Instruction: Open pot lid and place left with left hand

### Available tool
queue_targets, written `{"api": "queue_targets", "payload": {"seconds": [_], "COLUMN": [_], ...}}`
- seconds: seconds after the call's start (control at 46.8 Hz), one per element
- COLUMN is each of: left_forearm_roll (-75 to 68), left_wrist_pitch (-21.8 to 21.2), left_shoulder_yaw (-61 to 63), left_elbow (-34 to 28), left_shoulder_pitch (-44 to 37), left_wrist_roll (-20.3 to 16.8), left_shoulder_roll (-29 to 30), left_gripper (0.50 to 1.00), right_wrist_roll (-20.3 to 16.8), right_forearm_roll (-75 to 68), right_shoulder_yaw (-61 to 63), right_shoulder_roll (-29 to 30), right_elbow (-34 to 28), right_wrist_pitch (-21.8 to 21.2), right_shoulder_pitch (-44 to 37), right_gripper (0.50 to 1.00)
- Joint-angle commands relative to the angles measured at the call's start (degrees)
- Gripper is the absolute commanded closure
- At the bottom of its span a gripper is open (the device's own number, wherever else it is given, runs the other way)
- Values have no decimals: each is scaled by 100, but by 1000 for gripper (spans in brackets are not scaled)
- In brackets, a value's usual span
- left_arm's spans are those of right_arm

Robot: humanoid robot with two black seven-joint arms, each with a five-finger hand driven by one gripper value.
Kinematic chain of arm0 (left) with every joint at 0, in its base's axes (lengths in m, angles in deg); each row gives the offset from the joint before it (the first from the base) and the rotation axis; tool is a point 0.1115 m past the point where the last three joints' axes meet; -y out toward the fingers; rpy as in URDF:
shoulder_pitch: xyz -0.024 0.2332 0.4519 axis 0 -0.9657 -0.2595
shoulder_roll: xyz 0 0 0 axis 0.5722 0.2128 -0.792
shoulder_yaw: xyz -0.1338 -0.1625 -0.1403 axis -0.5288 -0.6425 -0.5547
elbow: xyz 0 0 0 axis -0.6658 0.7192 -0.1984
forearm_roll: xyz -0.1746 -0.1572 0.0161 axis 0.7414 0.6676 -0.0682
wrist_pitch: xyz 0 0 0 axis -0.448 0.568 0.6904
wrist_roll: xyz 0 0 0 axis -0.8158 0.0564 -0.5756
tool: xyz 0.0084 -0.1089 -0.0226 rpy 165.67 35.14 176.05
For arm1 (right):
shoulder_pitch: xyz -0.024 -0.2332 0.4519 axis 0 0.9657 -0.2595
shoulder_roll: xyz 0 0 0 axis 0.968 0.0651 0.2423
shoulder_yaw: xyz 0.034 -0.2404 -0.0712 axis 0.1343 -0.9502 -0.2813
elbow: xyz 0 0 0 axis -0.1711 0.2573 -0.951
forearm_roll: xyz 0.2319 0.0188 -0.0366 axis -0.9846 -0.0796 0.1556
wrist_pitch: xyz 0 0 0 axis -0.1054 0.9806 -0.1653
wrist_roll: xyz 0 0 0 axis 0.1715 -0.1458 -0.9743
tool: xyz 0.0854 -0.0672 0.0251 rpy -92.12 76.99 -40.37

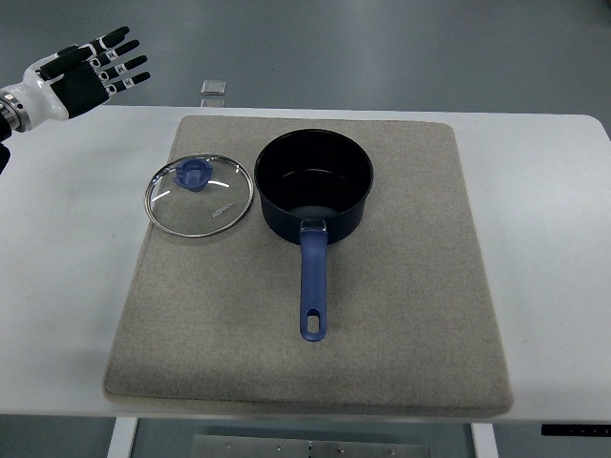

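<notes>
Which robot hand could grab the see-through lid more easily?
Left, probably. The left hand hovers open on the lid's side, left of the pot. No right hand shows.

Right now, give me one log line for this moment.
left hand: open, upper left, empty | round glass lid with blue knob: flat on grey mat, left of dark blue saucepan | saucepan: uncovered
</notes>
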State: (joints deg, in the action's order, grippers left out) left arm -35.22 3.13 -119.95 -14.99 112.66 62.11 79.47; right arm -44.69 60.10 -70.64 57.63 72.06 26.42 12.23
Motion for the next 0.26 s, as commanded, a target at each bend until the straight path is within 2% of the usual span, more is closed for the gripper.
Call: {"api": "queue_targets", "payload": {"seconds": [0.0, 0.235], "left_forearm_roll": [-1, -9], "left_wrist_pitch": [0, 0], "left_shoulder_yaw": [9, 9], "left_elbow": [-8, 0], "left_shoulder_pitch": [9, 9], "left_wrist_roll": [0, -9], "left_shoulder_roll": [1, 1], "left_gripper": [504, 504], "right_wrist_roll": [0, 9], "right_forearm_roll": [10, 10], "right_shoulder_yaw": [-14, -14], "right_shoulder_roll": [0, 0], "right_elbow": [5, 5], "right_wrist_pitch": [19, 45], "right_shoulder_pitch": [10, 10], "right_gripper": [585, 585]}}
